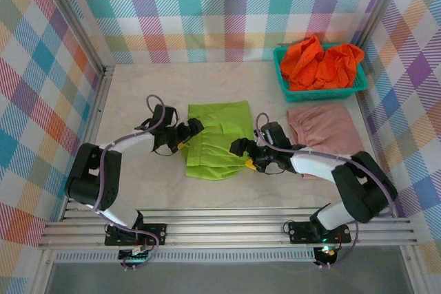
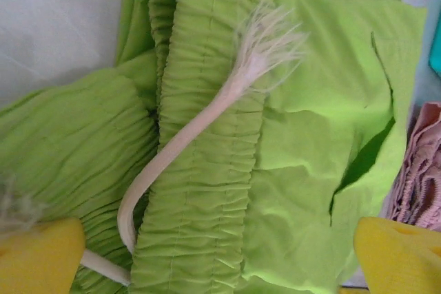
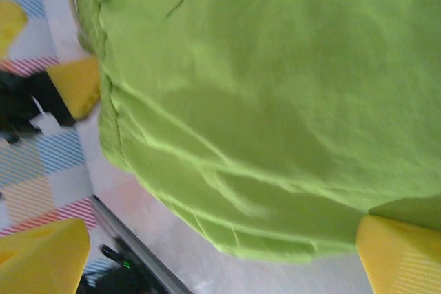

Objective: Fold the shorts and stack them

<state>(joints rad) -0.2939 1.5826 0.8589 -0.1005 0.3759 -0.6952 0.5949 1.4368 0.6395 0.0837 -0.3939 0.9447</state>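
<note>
1. Shorts, three pairs. Lime green shorts (image 1: 217,139) lie at the middle of the table (image 1: 138,94), with the white drawstring (image 2: 200,118) across the gathered waistband.
2. Left gripper (image 1: 189,134) is at their left edge, jaws apart, nothing held.
3. Right gripper (image 1: 242,155) is at their right edge, jaws apart, nothing held.
4. Pink shorts (image 1: 320,129) lie near the table's right edge, just in front of the teal basket (image 1: 355,86).
5. Orange shorts (image 1: 320,63) are heaped in the basket at the far right corner.
</note>
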